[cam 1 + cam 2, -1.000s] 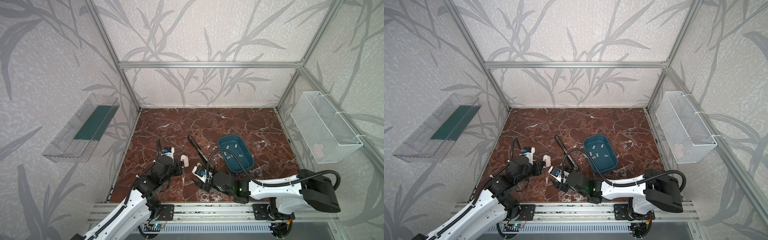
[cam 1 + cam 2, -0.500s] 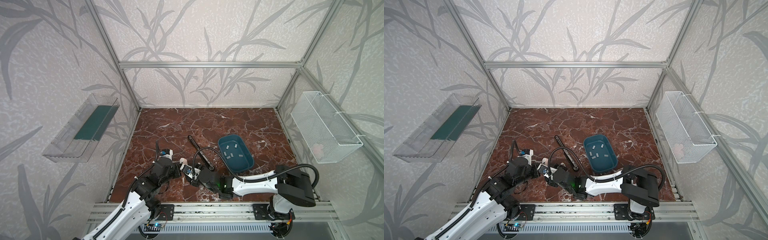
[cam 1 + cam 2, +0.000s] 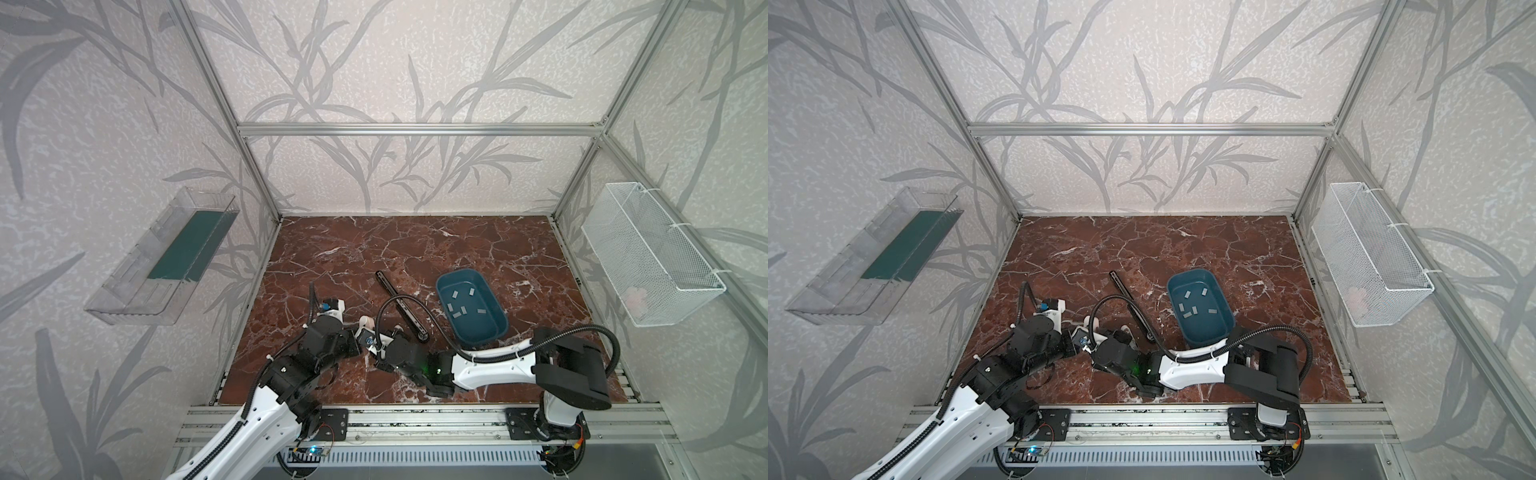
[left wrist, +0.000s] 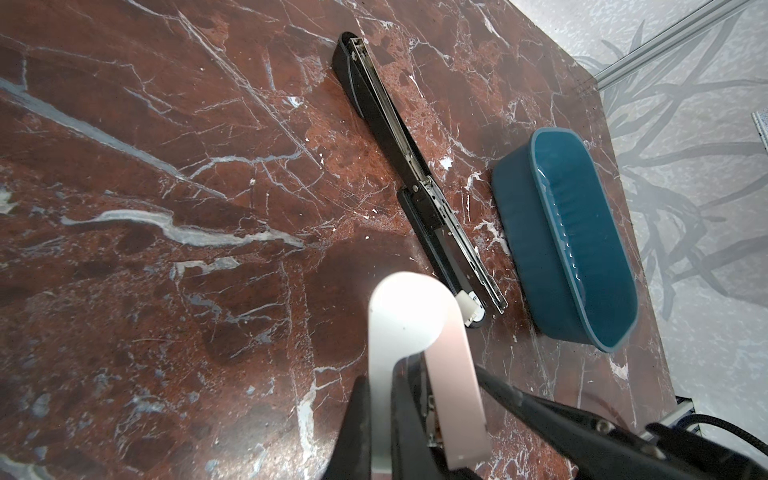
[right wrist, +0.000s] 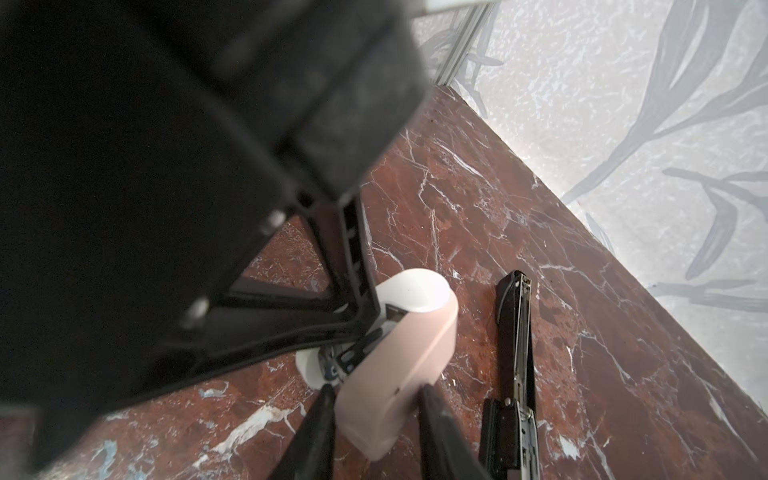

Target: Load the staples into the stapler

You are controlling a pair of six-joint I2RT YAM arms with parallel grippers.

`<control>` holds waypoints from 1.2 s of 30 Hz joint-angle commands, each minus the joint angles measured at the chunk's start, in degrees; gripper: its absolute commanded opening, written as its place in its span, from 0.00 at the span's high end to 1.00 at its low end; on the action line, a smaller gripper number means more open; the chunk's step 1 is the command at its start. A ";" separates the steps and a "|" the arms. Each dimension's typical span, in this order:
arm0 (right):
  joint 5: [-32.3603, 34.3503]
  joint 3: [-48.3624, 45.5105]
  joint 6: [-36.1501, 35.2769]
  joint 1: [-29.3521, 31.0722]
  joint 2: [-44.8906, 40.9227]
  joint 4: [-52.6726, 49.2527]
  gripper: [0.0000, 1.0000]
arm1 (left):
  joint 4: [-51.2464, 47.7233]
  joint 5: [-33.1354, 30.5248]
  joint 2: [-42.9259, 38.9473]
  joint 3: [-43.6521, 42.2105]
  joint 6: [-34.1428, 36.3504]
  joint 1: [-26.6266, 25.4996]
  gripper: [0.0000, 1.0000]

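Pink-and-white plastic marks the pink stapler [image 5: 399,365], held just above the worktop [image 3: 415,249] at near left-centre, where the two arms meet. The left end effector [image 4: 380,399] is clamped on the stapler's white base. The right end effector [image 5: 374,390] straddles the pink cover, one finger lying against each flank with no gap visible (so it appears closed on the cover).

The staples [image 3: 454,295] lie loose in the blue tub [image 4: 528,232], to the right and slightly farther off, well apart from both end effectors. Between tub and pink stapler a black stapler [image 4: 386,124] lies opened out flat on the worktop, its metal channel facing up.

The step in hand is judged to be opening the pink stapler so that its magazine is exposed; no staple has yet left the tub. To do this well:
- the left arm should hold the base steady while only the right arm moves;
- the cover should swing about its hinge, not be pulled straight off;
- the right grip should be firm, since smooth rounded plastic may slip;
- the magazine should end facing up, ready for a strip.
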 commanded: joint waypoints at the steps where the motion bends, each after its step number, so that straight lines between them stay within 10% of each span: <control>1: 2.07 0.46 0.15 0.09 0.31 0.15 0.74 | -0.74 0.73 -0.48 1.24 -0.29 -0.09 1.00; 36: -4.63 3.01 0.36 -11.88 -2.95 -2.34 0.77 | 5.82 14.72 0.76 -2.89 3.23 -0.22 1.00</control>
